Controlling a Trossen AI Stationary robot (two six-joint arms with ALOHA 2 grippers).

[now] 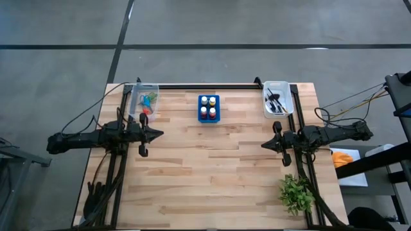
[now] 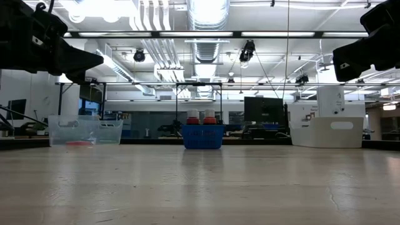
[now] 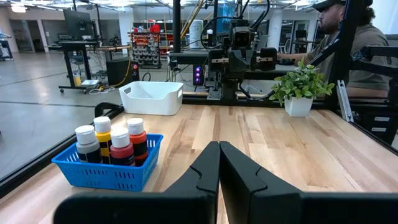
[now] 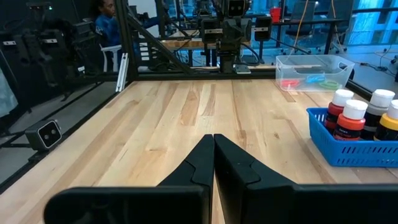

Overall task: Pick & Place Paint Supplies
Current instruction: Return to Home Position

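Left gripper (image 1: pixel 158 134) at mid-left of high view, fingers pressed together, holding nothing; right gripper (image 1: pixel 264 144) mid-right, same. Both hover above light wooden bench (image 1: pixel 212 173). Red-, green- and blue-handled scissors (image 1: pixel 149 99) lie in clear plastic bin (image 1: pixel 145 85), upper left; thin dark brushes (image 1: pixel 276 101) in white bin (image 1: pixel 290 96), upper right; small paint bottles (image 1: pixel 212 101) upright in blue square basket (image 1: pixel 209 120), top centre. Probably all light, stiff; brushes roll, so take mid-handle.

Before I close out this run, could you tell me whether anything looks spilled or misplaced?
Nothing stands out. The scissors lie inside the transparent bin, the paint bottles stand upright in the blue basket, the brushes sit in the white bin. The left end effector and right end effector are shut, holding nothing.
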